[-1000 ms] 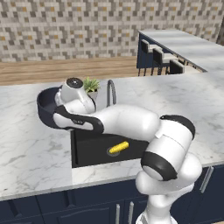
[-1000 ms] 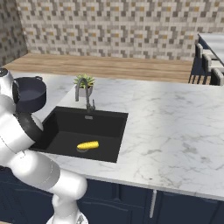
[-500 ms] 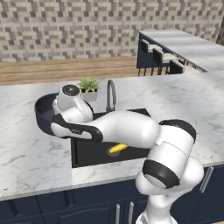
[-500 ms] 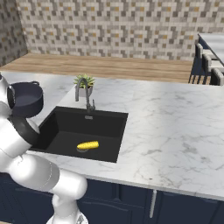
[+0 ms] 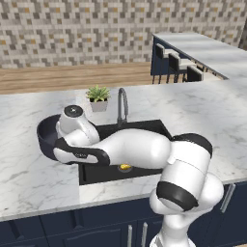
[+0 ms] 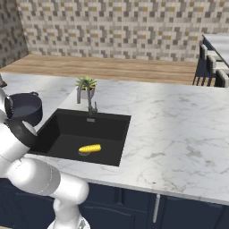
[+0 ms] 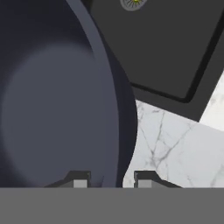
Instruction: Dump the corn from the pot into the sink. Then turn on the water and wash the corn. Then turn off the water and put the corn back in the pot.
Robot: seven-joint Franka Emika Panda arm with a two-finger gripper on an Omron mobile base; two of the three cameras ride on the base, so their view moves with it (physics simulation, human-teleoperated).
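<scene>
The dark navy pot (image 6: 25, 109) stands about upright over the marble counter just left of the sink (image 6: 109, 125). I cannot tell whether it touches the counter. In the hand view its rim (image 7: 114, 131) runs between my fingertips, and my gripper (image 7: 111, 181) is shut on the pot's wall. The part of the pot's inside (image 7: 52, 113) that I see holds nothing. The yellow corn (image 6: 90, 148) lies on the black sink floor by the round drain (image 7: 133, 3). From the left base view the corn (image 5: 124, 167) peeks out under my forearm, which also hides much of the pot (image 5: 44, 139).
A curved metal faucet (image 6: 84, 93) rises behind the sink, with a small potted plant (image 6: 86, 84) beside it. White marble counter (image 6: 179, 134) stretches to the right. Bar stools (image 5: 176, 65) stand at the island farther back.
My arm has carried the pot down and a little left, from raised beside the sink to low over the counter. The corn has stayed where it was.
</scene>
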